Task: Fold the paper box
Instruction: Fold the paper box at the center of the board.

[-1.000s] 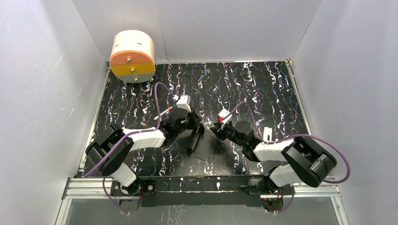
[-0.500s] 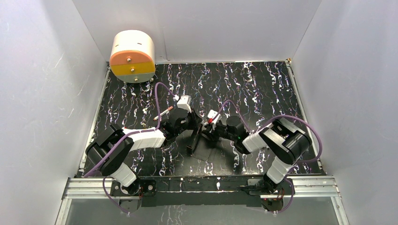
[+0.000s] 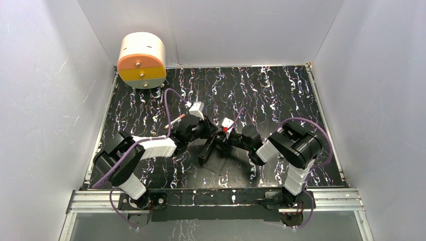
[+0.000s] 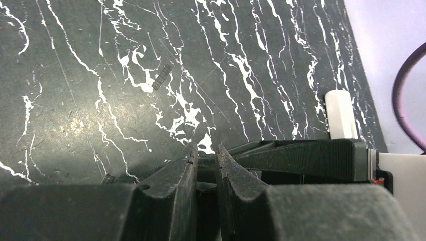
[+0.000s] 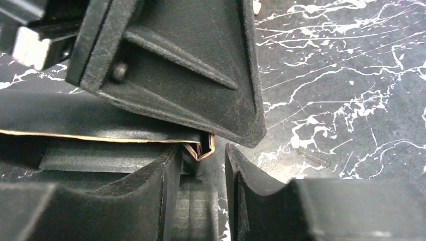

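1. Find the paper box near the middle of the table, between the two arms: partly folded, with one wall stood on edge and the rest lying flat.
2. Read the left gripper as almost pressed together, seemingly pinching the top of that raised wall.
3. Read the right gripper as spread and holding nothing, with a creased corner of card, brown at its cut edge, just at the mouth.
4. Judge the job early to midway: no closed box shape yet, with further walls and flaps to raise and tuck.

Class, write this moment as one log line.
left hand: shut on matte black card paper box | right hand: open, at its folded edge
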Motion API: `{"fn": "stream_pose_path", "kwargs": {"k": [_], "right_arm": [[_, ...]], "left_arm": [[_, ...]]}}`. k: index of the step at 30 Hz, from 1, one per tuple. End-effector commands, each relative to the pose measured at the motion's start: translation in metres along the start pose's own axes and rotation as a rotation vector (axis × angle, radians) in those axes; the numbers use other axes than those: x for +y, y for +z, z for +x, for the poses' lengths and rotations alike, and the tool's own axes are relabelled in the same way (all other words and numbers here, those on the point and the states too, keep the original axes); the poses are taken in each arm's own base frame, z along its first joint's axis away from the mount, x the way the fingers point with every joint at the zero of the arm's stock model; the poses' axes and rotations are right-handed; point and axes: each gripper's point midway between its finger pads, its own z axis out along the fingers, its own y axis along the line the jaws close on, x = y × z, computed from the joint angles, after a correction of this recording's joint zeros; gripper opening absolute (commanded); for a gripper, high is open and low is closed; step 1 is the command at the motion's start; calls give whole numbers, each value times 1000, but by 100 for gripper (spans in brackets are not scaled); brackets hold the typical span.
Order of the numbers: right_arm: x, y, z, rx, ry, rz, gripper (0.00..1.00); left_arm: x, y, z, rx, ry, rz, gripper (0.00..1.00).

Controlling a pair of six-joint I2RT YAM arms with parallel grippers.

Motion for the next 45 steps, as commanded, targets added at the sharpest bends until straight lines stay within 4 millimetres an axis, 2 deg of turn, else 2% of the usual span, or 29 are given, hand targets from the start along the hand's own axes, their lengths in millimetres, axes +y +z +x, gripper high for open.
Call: {"fn": "stream_pose_path", "kwargs": {"k": [1, 6, 11, 18, 22, 26, 34, 40, 45], "right_arm": [[-18, 5, -45, -201, -66, 82, 42], [-17, 13, -38, -193, -48, 62, 33], [-22, 11, -37, -209, -20, 101, 20], [-29, 6, -30, -185, 4, 159, 10], [-31, 6, -26, -169, 19, 168, 7], [-35, 6, -24, -164, 51, 198, 5], [-53, 1, -22, -171, 138, 327, 4], [-61, 0, -16, -162, 189, 422, 3], [-55, 6, -12, -147, 186, 462, 1]], "left_arm": [[8, -3, 40, 160, -62, 47, 17], [5, -2, 41, 189, -80, 85, 17], [1, -7, 39, 196, -90, 99, 20], [5, -19, 31, 192, -122, 81, 38], [11, -25, 30, 202, -133, 62, 46], [8, -29, 36, 238, -150, 89, 48], [-16, -39, 60, 360, -258, 234, 49], [-34, -48, 62, 398, -288, 337, 48], [-45, -51, 58, 407, -269, 400, 45]]}}
